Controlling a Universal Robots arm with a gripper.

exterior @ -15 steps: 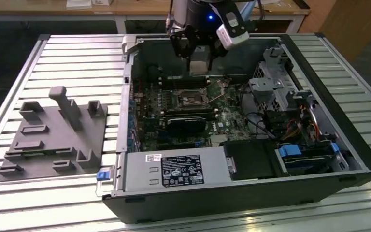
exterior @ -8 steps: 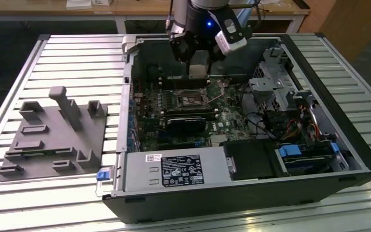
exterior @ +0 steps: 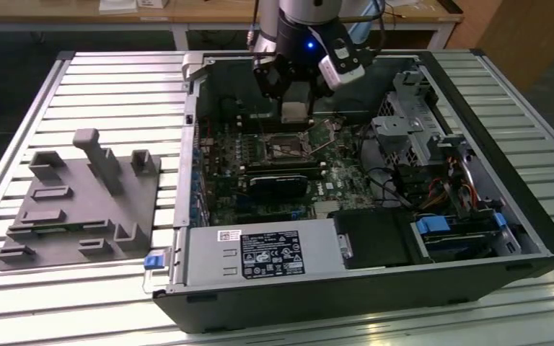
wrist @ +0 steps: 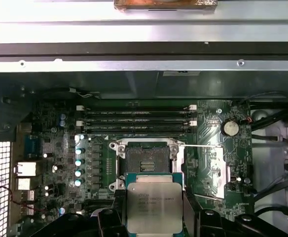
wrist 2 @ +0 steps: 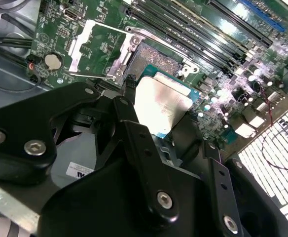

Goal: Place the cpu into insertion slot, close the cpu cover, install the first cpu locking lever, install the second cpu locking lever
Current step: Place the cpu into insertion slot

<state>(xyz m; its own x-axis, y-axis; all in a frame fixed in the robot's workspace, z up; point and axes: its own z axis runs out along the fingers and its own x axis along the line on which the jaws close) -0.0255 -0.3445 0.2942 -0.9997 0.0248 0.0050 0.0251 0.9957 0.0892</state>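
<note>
My pincer point(wrist: 154, 218) pinches the cpu point(wrist: 151, 201) by two opposite edges. The insertion slot point(wrist: 146, 160) lies just ahead of it and lower, cover point(wrist: 217, 170) swung aside.

The arm point(exterior: 301, 18) ends in a glossy silver-grey round wrist joint over a black collar, on which a small blue light point(exterior: 308, 45) glows. A white and black boxy module point(exterior: 342, 66) is fixed to the collar's side, and dark cables point(exterior: 380, 18) run up beside the joint. The gripper point(exterior: 296, 108) is matt black. In the second wrist view its linkage bars point(wrist 2: 134, 143) are flat, rounded at the ends and pinned with silvery socket-head screws point(wrist 2: 164, 199); a white label point(wrist 2: 79, 171) with black print sits on the body, near a brushed metal bracket point(wrist 2: 8, 207). In the first wrist view the fingers point(wrist: 113, 222) show black
</note>
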